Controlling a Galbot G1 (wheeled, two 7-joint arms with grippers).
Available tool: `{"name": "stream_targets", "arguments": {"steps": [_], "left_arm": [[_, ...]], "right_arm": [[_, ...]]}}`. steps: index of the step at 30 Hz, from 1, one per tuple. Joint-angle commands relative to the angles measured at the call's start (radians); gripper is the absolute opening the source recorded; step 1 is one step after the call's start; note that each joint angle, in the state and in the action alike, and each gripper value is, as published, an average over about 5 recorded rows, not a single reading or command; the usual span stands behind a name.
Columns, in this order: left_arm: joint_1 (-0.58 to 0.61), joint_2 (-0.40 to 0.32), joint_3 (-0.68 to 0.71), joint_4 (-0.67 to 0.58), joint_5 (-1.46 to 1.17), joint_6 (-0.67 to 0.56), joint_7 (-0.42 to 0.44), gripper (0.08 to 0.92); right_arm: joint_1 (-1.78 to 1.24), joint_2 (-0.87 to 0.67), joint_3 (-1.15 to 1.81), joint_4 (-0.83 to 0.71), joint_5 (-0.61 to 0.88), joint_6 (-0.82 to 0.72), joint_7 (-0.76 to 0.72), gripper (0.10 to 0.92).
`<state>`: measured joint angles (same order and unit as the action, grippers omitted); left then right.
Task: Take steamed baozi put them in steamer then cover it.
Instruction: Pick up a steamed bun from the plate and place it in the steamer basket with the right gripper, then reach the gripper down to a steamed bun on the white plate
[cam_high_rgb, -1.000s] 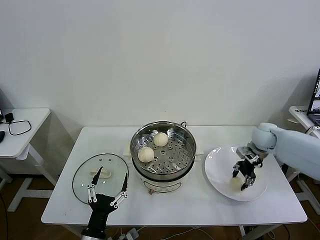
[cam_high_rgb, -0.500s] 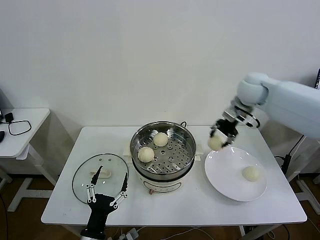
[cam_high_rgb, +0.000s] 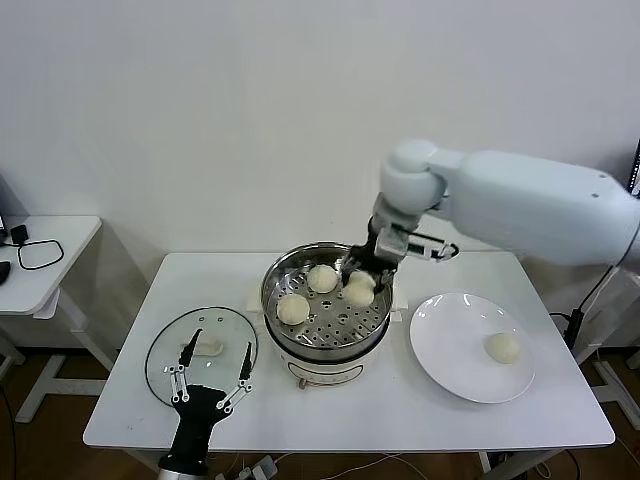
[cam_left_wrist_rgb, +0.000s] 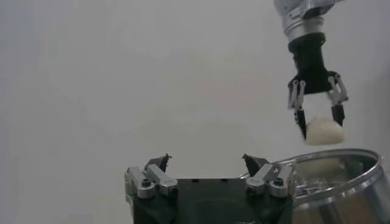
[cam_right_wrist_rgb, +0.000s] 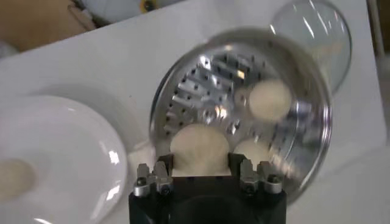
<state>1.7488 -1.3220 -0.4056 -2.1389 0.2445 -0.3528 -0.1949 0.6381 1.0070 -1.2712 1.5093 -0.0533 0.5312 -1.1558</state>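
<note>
The steel steamer (cam_high_rgb: 326, 262) stands mid-table on its white base. Two baozi (cam_high_rgb: 293, 308) (cam_high_rgb: 322, 279) lie on its perforated tray. My right gripper (cam_high_rgb: 360, 282) is shut on a third baozi (cam_high_rgb: 359, 291) and holds it over the right side of the tray; in the right wrist view the bun (cam_right_wrist_rgb: 200, 148) sits between the fingers above the steamer (cam_right_wrist_rgb: 317, 97). A fourth baozi (cam_high_rgb: 503, 347) lies on the white plate (cam_high_rgb: 440, 330). The glass lid (cam_high_rgb: 165, 350) lies left of the steamer. My left gripper (cam_high_rgb: 211, 373) is open, held well above the table's front left, by the lid.
A white side table (cam_high_rgb: 45, 265) with a cable stands at the far left. The wall is close behind the table. Bare tabletop runs along the front edge between lid and plate.
My right gripper lifted one baozi off the plate and carried it left, from above the plate to over the steamer's tray. The left arm has stayed in place.
</note>
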Motion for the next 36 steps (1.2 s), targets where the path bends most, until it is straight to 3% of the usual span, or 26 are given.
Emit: {"name": "stream_targets", "arguments": {"steps": [1,17,23,26,33,36], "left_arm": [[0.000,-0.001,-0.001,0.001,0.001,0.004,-0.002,0.823],[0.003,-0.006,-0.006,-0.001,-0.005,-0.008,-0.002,0.823],[0.004,-0.004,-0.011,0.001,-0.009,-0.014,-0.003,0.823],[0.004,-0.004,-0.011,0.002,-0.010,-0.015,-0.003,0.823],[0.001,-0.004,-0.009,0.002,-0.010,-0.014,-0.002,0.823],[-0.001,-0.004,-0.007,0.003,-0.010,-0.013,-0.002,0.823]], "right_arm": [[-0.120,0.057,0.022,0.044,-0.180,0.167,0.052,0.629],[-0.204,0.073,0.077,0.005,-0.315,0.240,0.071,0.663],[-0.205,0.080,0.084,-0.005,-0.319,0.235,0.068,0.762],[-0.197,0.081,0.094,-0.011,-0.315,0.232,0.060,0.811],[-0.166,0.030,0.175,-0.023,-0.257,0.200,0.019,0.823],[-0.139,-0.034,0.229,-0.058,-0.166,0.113,-0.017,0.823]]}}
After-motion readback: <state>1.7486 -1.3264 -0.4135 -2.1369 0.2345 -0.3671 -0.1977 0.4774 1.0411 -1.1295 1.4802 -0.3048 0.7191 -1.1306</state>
